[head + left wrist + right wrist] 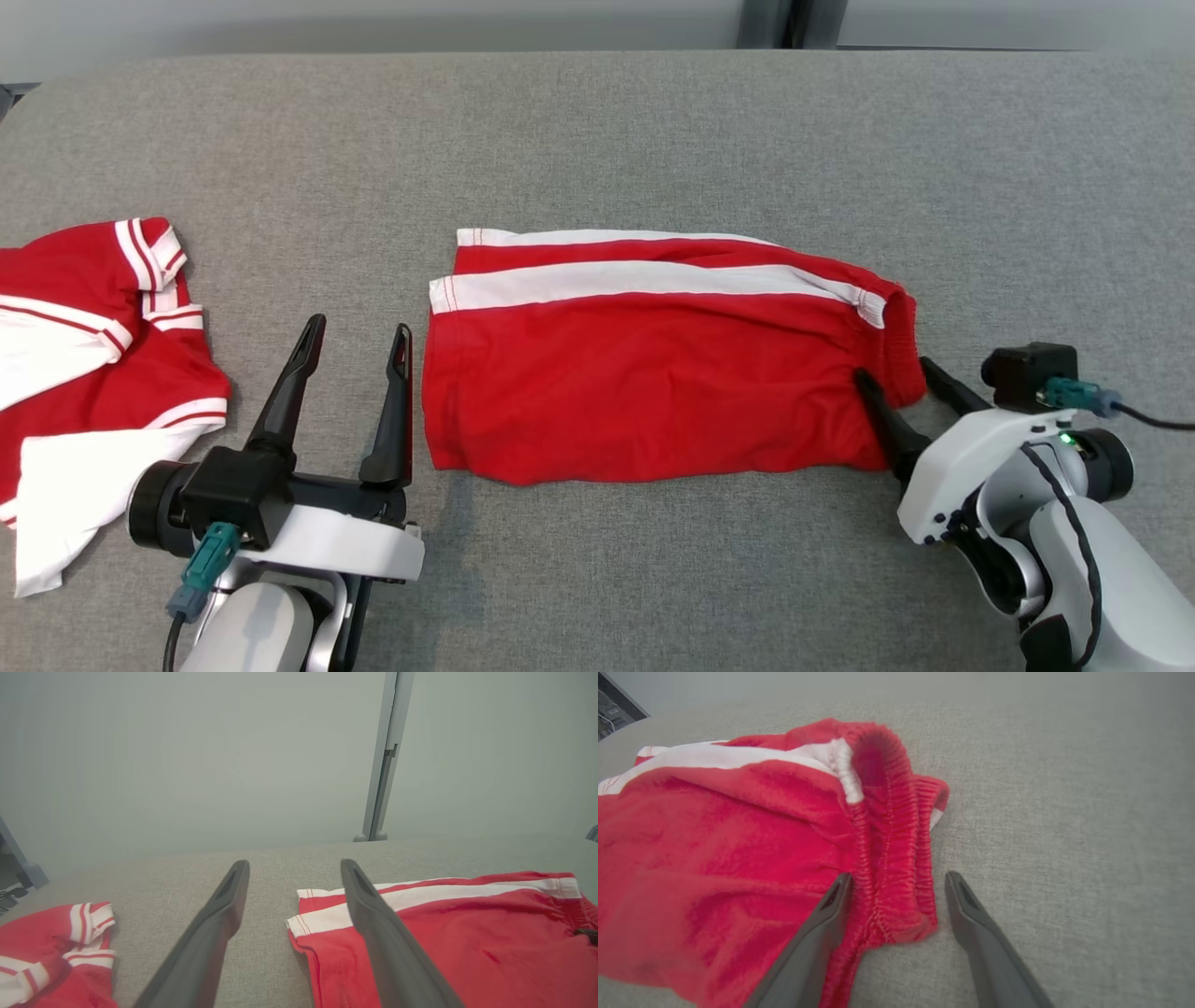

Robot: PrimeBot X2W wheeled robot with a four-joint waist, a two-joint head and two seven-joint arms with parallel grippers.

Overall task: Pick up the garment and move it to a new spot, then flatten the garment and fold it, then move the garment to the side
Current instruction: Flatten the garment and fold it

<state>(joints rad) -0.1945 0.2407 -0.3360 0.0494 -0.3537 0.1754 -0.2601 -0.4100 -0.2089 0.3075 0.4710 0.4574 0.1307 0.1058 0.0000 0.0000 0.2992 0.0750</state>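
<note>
Here, in the head view, the red shorts point(653, 373) with white side stripes lie folded flat mid-counter point(597, 140). Their leg hems are to the left and the elastic waistband point(892, 327) to the right. The counter is covered in grey fabric. A red-and-white jersey point(93, 373) lies crumpled at its left edge, apart from the shorts. The left jaws stand wide open and empty between the two garments, with their fingers point(397, 411) just beside the hems. The right jaws, equally wide, straddle the waistband's near corner without clamping it. Bare counter runs behind the shorts to the far edge and a pale wall point(373, 23).

In the left wrist view, the spread fingers frame bare counter, and a grey post point(385, 756) stands beyond the far edge.

In the right wrist view, one finger point(817, 933) lies over red cloth and the other over bare counter, with the gathered waistband corner between them. Open counter stretches away to the right.
</note>
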